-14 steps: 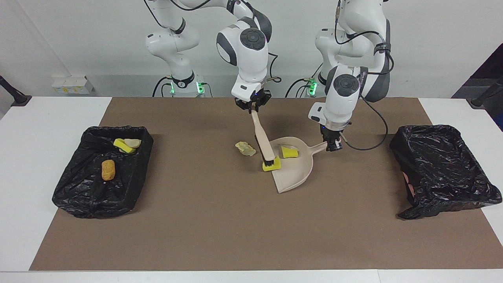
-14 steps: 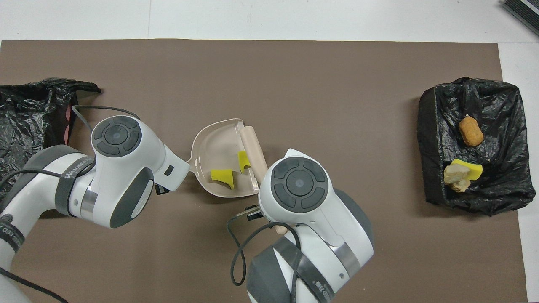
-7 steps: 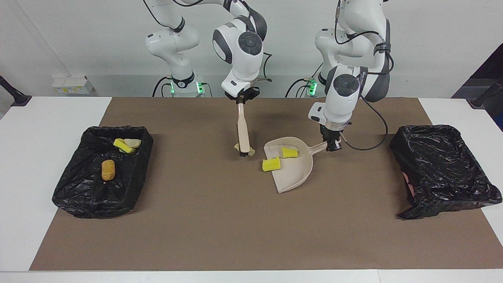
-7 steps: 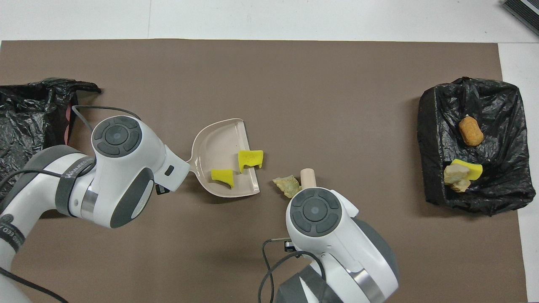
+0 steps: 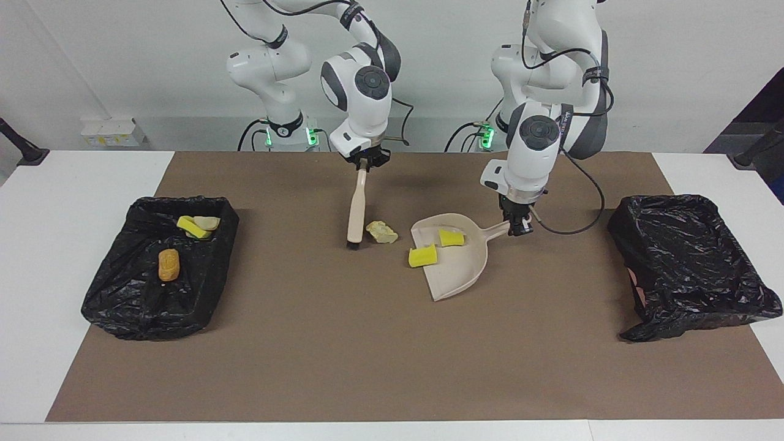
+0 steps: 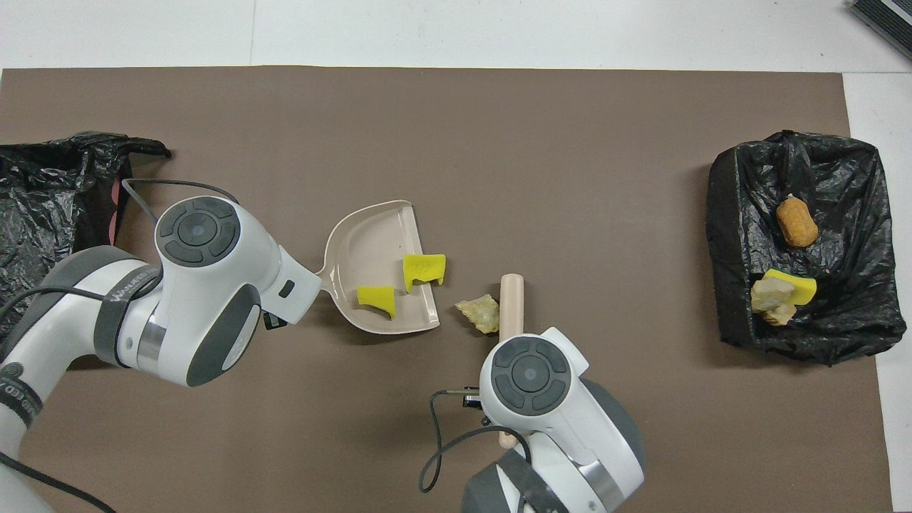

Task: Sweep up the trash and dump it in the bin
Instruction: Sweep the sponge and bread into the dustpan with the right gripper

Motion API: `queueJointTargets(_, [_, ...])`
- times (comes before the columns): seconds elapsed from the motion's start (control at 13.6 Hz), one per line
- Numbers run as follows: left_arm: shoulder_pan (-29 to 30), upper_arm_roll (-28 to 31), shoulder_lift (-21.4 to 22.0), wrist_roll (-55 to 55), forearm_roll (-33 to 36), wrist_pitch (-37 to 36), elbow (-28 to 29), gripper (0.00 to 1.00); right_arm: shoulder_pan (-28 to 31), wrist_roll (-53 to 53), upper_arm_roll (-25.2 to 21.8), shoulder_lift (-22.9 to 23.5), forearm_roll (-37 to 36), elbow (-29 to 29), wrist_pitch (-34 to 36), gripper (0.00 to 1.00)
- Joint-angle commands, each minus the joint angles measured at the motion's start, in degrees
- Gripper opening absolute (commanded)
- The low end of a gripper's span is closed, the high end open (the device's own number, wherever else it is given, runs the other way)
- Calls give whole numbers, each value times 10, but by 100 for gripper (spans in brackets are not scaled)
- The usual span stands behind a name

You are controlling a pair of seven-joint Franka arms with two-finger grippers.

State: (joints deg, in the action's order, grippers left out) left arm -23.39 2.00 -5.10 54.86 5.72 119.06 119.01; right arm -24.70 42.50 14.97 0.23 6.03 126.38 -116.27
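Note:
My left gripper is shut on the handle of the beige dustpan, which rests on the brown mat; the pan also shows in the overhead view. One yellow sponge chunk lies in the pan and another lies across its lip. My right gripper is shut on the handle of the beige brush. The brush bristles are down at the mat beside a pale tan lump, toward the right arm's end. The lump lies between the brush and the pan's mouth.
A black-lined bin at the right arm's end holds an orange lump, a yellow chunk and a pale lump. Another black-lined bin stands at the left arm's end. The brown mat covers the table's middle.
My right gripper carried the brush from the pan's mouth over the tan lump and set it down beside the lump, toward the right arm's end. The left gripper and pan stayed still.

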Motion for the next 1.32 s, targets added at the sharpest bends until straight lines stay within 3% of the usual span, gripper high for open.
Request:
queueJointTargets(0.0, [-9,6,14,-16,10,20,22,0,-17,8,2,51,28,-42,-36,0])
queueJointTargets(0.37, [-6,6,14,-13,10,20,24,0,-25,-34,5,110,48,-141,-48,0])
queueJointTargets(0.59, [-5,6,14,-12,10,20,25,0,-40,-30,5,115,50,-185,-33,0])
queueJointTargets(1.25, [-3,6,17,-6,10,20,28,0,44,-102,-1,89,-16,-209,2,0])
